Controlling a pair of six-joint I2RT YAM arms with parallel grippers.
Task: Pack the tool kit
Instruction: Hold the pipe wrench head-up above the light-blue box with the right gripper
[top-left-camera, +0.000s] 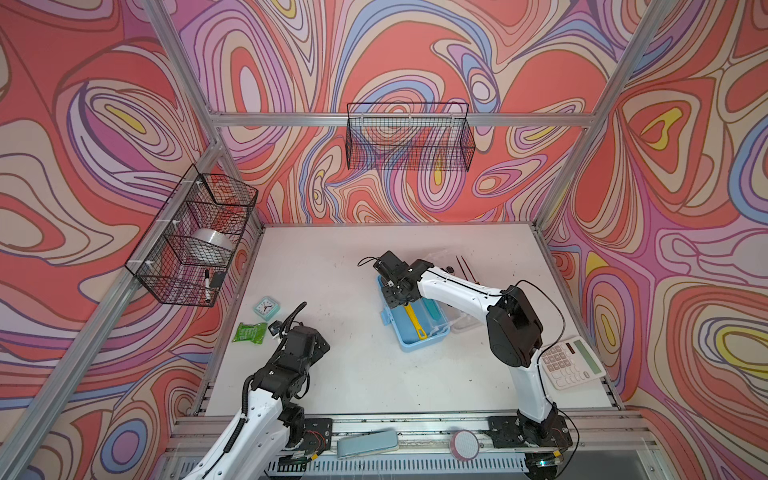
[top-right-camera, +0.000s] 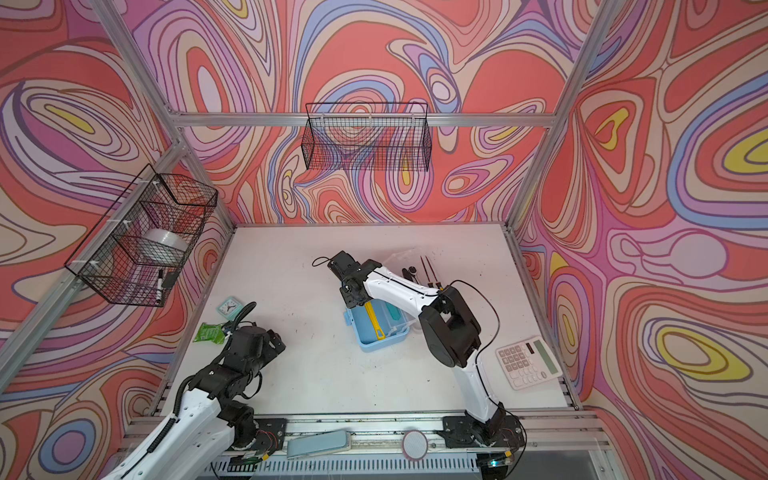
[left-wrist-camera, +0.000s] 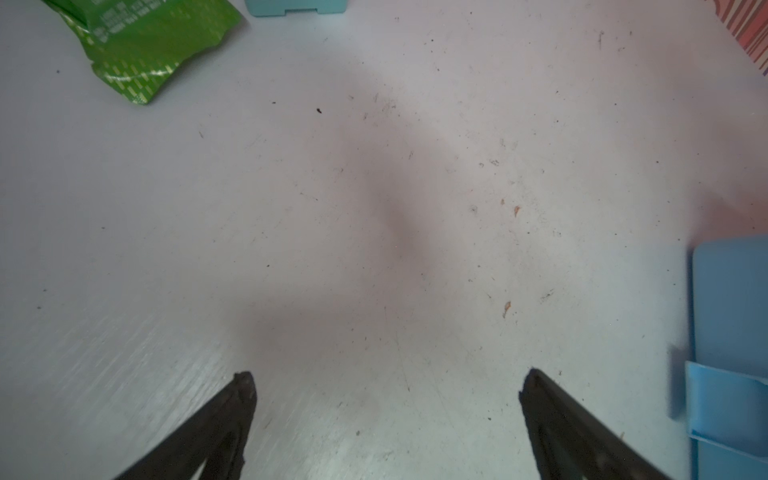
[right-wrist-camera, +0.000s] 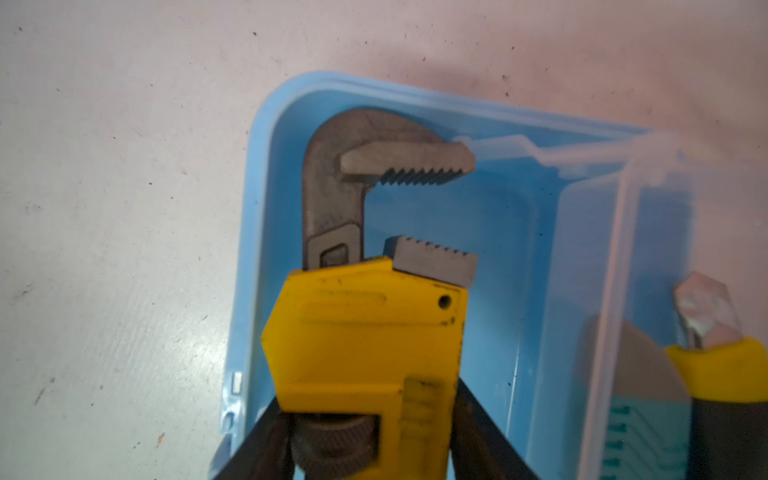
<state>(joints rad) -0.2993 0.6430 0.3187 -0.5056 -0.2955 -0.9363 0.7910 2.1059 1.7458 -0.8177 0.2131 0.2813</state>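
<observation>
Right hand (right-wrist-camera: 365, 440) grips yellow wrench (right-wrist-camera: 365, 332) inside tool kit (right-wrist-camera: 266, 232) (lid open).

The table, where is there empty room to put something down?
The widest bare patch of table lies between the left gripper and the tool kit. The back strip of the table, along the wall, is bare too. It is crowded near the clock and green packet, and around the tool kit, where the right gripper holds a yellow wrench.
</observation>
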